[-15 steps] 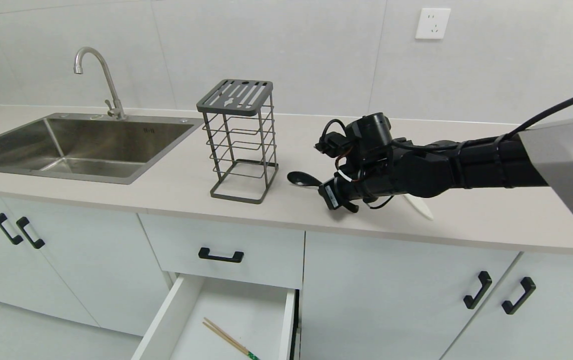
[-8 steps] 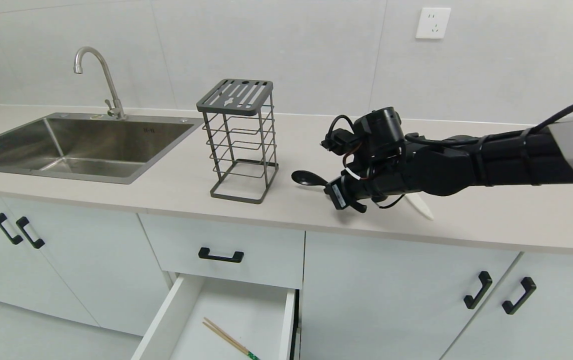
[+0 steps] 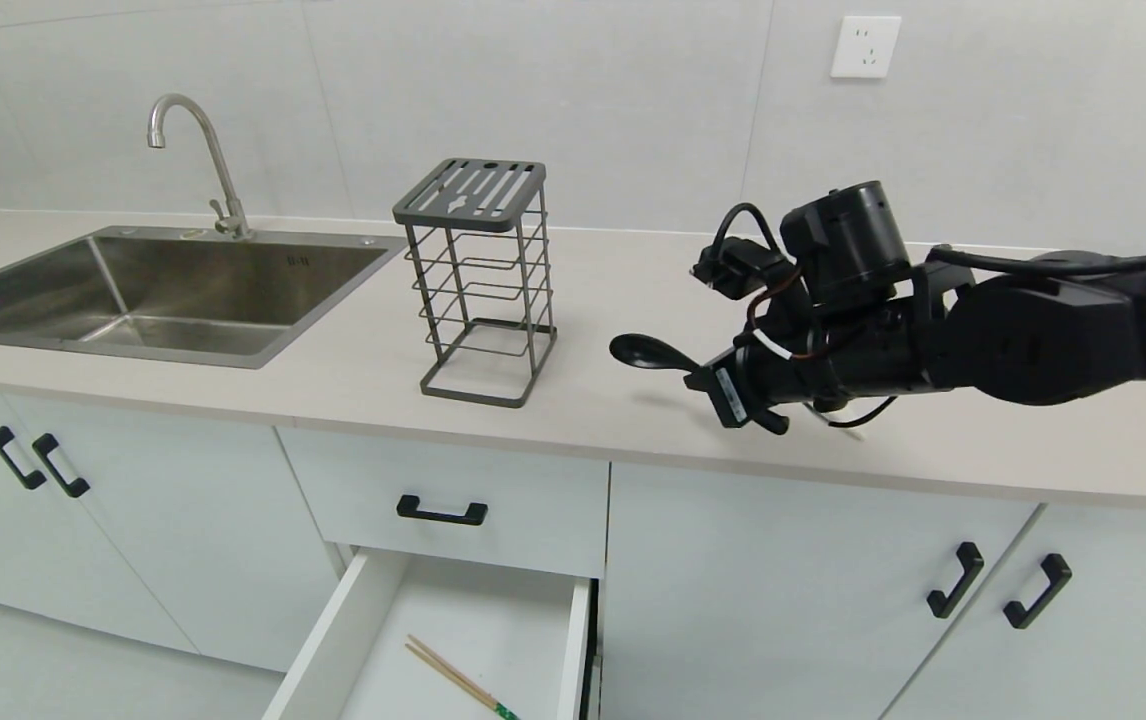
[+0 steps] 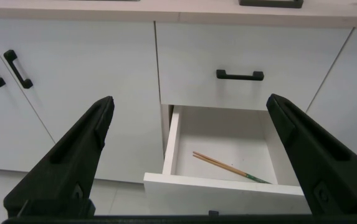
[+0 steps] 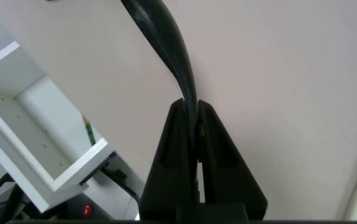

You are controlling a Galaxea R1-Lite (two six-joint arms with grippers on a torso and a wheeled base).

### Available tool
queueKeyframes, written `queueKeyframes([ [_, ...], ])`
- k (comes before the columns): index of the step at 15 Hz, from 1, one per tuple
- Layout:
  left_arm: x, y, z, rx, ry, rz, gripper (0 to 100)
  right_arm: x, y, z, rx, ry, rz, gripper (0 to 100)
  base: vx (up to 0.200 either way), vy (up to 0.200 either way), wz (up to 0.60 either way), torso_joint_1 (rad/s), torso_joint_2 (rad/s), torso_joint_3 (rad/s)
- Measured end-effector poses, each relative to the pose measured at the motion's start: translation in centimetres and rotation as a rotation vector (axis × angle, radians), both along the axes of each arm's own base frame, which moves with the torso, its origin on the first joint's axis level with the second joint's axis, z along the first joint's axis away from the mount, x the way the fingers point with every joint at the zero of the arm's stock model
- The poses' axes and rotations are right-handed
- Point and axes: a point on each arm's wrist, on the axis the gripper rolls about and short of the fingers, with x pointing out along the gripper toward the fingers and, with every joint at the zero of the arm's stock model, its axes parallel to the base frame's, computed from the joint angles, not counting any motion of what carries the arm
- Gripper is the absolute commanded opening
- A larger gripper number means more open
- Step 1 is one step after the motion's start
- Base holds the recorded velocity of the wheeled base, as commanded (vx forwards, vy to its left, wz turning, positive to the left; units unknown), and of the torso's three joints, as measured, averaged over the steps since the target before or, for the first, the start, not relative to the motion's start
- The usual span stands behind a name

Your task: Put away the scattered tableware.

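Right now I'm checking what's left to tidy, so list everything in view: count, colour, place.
spoon: one, black, held above the counter, right of the rack
chopsticks: one pair, wooden with green ends, in the open drawer
wire rack: one, dark grey, upright on the counter
counter: one, beige, over white cabinets
drawer: one, white, pulled open below the counter
sink: one, steel, set in the counter's left end
faucet: one, silver, behind the sink
wall socket: one, white, on the tiled wall
left fingers: two, black, open, facing the drawer
right fingers: two, black, shut on the spoon's handle
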Motion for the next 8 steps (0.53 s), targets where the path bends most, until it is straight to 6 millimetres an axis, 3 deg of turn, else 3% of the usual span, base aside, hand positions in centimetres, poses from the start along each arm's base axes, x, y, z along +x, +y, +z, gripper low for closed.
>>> queueKeyframes([
  [8,0.0,0.0,0.0,0.000,0.000,0.000,100,-6.3,1.5,3.0,0.163,0.031,0.236,0,0.000,0.000,0.00,0.000,0.00,0.000],
])
